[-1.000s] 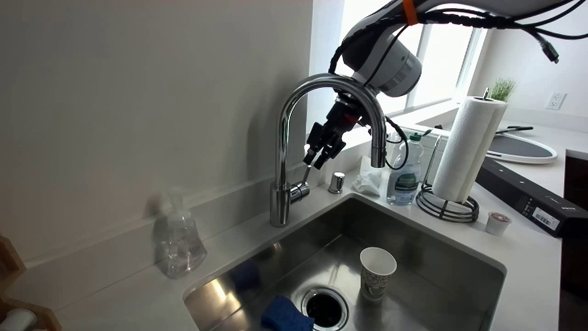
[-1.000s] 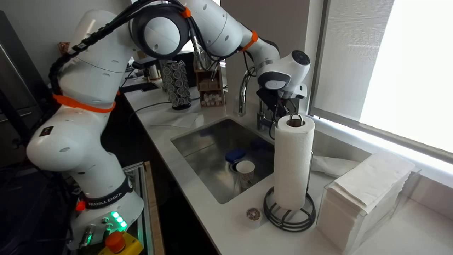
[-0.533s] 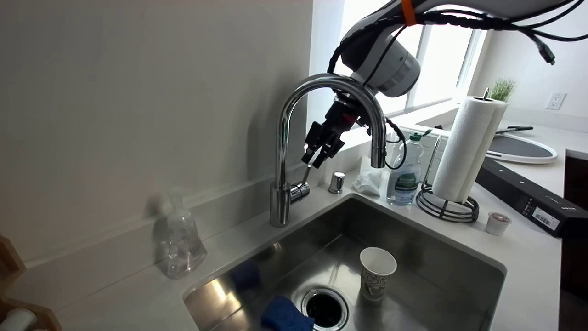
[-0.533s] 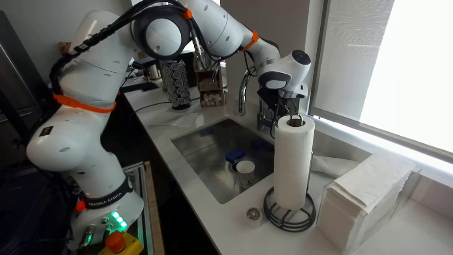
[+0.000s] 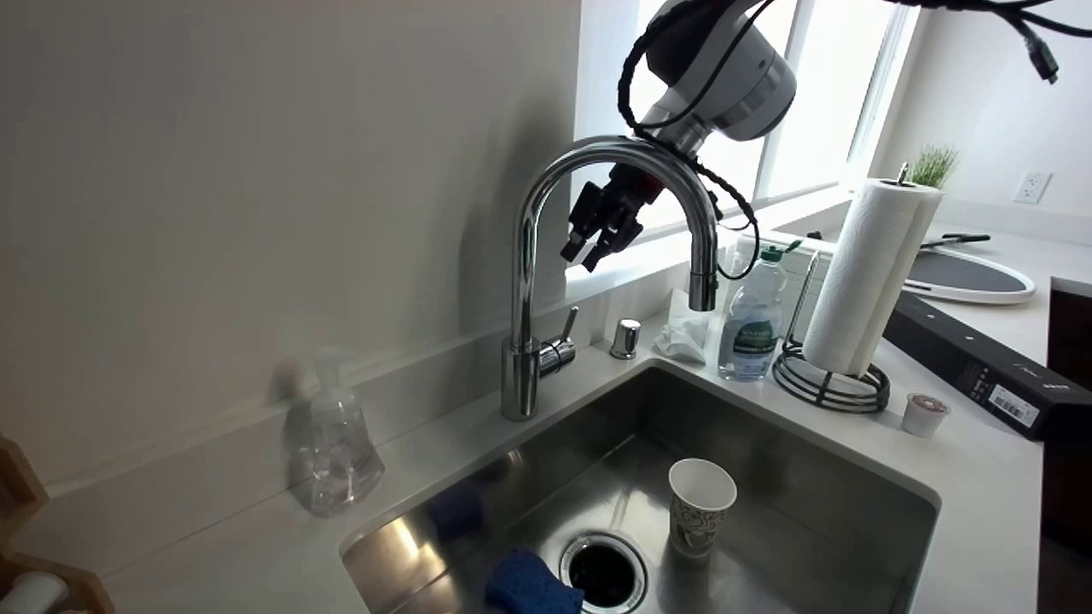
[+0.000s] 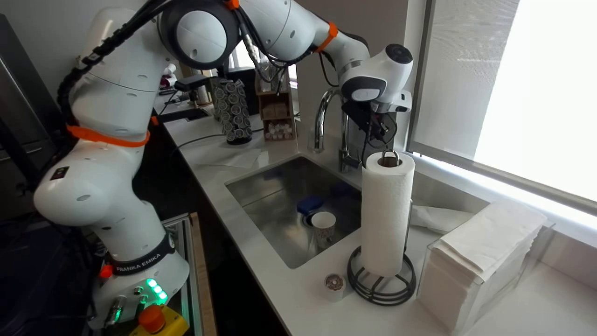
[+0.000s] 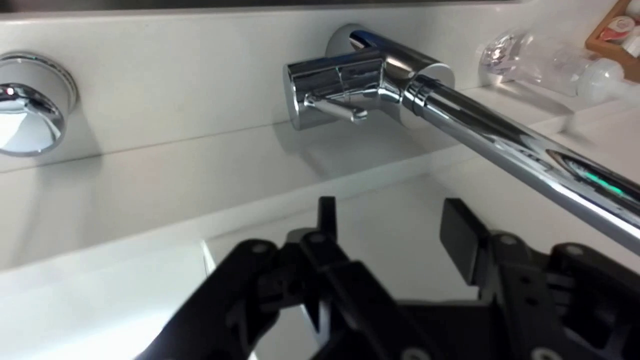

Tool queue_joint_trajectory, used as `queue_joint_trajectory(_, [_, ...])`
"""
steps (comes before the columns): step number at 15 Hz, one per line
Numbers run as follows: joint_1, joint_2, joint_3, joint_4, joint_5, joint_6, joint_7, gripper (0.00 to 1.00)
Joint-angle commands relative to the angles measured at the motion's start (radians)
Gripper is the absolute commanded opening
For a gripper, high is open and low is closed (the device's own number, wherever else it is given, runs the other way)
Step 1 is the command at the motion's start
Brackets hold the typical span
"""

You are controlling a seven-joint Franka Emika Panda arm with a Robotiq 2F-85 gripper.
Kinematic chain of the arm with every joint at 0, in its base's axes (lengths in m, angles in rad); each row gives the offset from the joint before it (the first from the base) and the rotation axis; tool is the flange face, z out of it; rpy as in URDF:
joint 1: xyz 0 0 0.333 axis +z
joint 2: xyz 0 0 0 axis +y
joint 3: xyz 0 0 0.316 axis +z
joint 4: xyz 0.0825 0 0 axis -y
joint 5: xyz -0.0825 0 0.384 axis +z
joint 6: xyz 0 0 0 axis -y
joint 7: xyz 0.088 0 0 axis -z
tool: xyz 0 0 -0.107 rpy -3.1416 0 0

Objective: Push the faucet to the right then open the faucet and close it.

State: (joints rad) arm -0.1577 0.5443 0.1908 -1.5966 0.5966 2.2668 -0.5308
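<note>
We were in a kitchen, whether home or office we could not tell. The white countertop [image 5: 990, 512] held an undermount stainless-steel sink [image 5: 810, 477] beneath a chrome gooseneck faucet [image 5: 522, 281], with a paper cup [image 5: 695, 516] and a blue sponge [image 5: 529, 584] inside. Beside it we saw a dish soap bottle [image 5: 753, 333], a paper towel roll [image 6: 386, 219] on a black wire stand [image 6: 382, 302], and a coffee pod [image 5: 925, 416]. On the same countertop we also noted a coffee pod carousel [image 6: 232, 112] and a stack of folded paper napkins [image 6: 494, 233].
</note>
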Motion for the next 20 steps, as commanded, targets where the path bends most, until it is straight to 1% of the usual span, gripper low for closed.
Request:
queue_joint_trajectory(1, [-0.015,-0.071,-0.003,-0.042,0.011,-0.05,0.015,0.68])
queue_joint_trajectory(2, [-0.017,-0.081,-0.005,-0.043,0.016,-0.061,0.014,0.72])
queue_joint_trajectory(5, [-0.017,-0.095,-0.013,-0.043,0.018,-0.084,0.014,0.72])
queue_joint_trajectory(6, [-0.016,-0.098,-0.016,-0.044,0.017,-0.091,0.015,0.7])
queue_joint_trajectory(7, [-0.018,-0.104,-0.016,-0.047,0.022,-0.099,0.009,0.74])
queue_joint_trajectory(8, [-0.02,-0.116,-0.015,-0.053,0.026,-0.109,0.005,0.73])
queue_joint_trajectory(9, [-0.018,-0.144,-0.017,-0.07,0.023,-0.114,0.007,0.77])
queue_joint_trajectory(12, [-0.009,-0.26,-0.028,-0.136,0.015,-0.101,0.017,0.97])
queue_joint_trajectory(13, [-0.001,-0.313,-0.035,-0.168,0.006,-0.081,0.016,1.0])
queue_joint_trajectory(17, [0.03,-0.479,-0.069,-0.236,-0.017,-0.073,0.019,1.0])
queue_joint_trajectory(18, [0.041,-0.515,-0.076,-0.252,-0.024,-0.07,-0.003,1.0])
queue_joint_trajectory(19, [0.057,-0.555,-0.08,-0.271,-0.049,-0.064,-0.055,1.0])
queue_joint_trajectory(20, [0.069,-0.582,-0.087,-0.275,-0.064,-0.09,-0.084,1.0])
